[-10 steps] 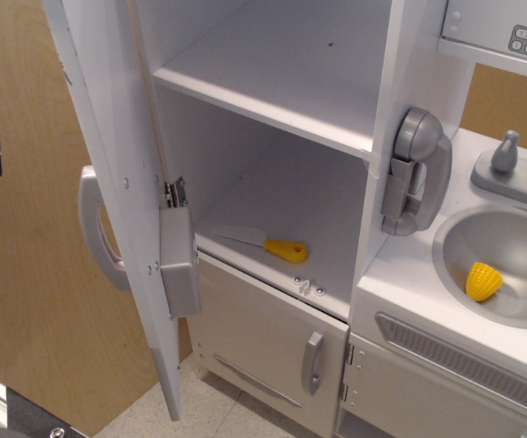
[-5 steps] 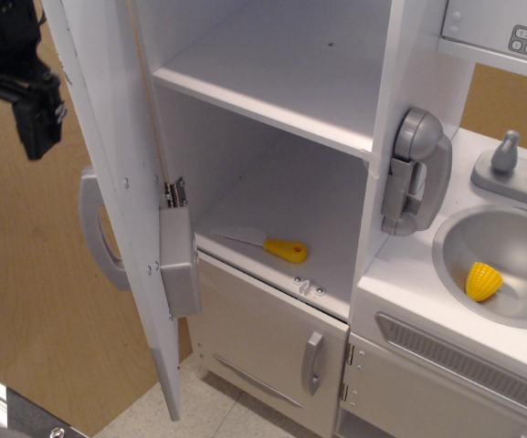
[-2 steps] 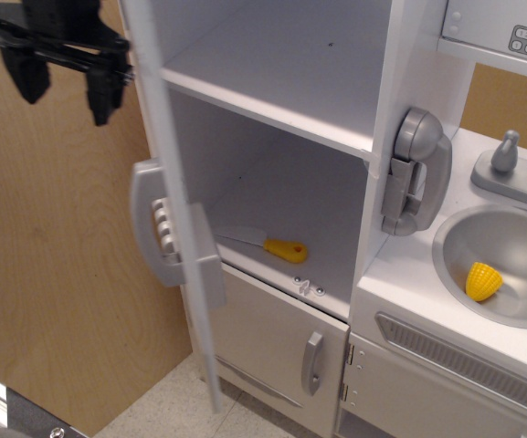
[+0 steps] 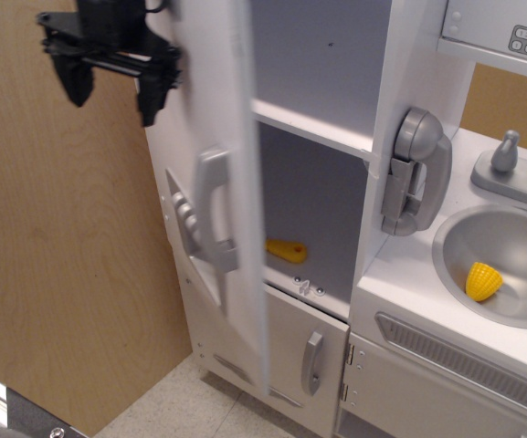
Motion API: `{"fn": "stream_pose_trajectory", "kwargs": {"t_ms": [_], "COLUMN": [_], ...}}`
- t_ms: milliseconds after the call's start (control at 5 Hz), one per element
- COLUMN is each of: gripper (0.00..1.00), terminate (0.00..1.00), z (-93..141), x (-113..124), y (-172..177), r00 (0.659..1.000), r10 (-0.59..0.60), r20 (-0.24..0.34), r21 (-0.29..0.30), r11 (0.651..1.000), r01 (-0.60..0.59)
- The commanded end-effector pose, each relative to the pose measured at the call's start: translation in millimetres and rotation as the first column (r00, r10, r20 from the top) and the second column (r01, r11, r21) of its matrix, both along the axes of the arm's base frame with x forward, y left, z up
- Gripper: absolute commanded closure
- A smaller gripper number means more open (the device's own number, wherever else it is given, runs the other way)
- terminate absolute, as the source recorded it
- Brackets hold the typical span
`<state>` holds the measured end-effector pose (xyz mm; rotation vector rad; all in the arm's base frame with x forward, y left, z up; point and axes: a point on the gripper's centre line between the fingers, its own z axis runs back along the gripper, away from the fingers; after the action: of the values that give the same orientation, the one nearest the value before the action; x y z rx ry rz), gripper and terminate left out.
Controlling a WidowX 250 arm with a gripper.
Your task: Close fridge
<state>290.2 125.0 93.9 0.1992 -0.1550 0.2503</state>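
White fridge (image 4: 217, 109), grey handle (image 4: 213, 214), black hand (image 4: 112, 73), yellow corn (image 4: 483, 281)

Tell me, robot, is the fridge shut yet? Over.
Gripper open, at the door's outer face up top. Fridge door partly closed, gap left. Yellow-handled knife on the lower shelf, inside, not blocking. Over.

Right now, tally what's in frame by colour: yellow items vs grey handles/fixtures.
Yellow: 2 (knife handle on the fridge's lower shelf, corn in the sink)
Grey: 4 (fridge door handle, lower door handle, phone, faucet)
Total: 6
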Motion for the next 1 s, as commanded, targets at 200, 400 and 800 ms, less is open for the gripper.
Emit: {"fn": "stream_pose_trajectory", "kwargs": {"t_ms": [200, 400, 800], "gripper": [0.00, 0.00, 0.00], "terminate": [0.00, 0.00, 0.00], "z": [13, 16, 24], "x": [43, 56, 69], "y": [1, 3, 1], "r00": [0.995, 0.992, 0.988], "r10": [0.067, 0.098, 0.126], "r20": [0.070, 0.074, 0.086], "r21": [0.032, 0.035, 0.015], "r11": [0.997, 0.994, 0.992], "r01": [-0.069, -0.101, -0.128]}}
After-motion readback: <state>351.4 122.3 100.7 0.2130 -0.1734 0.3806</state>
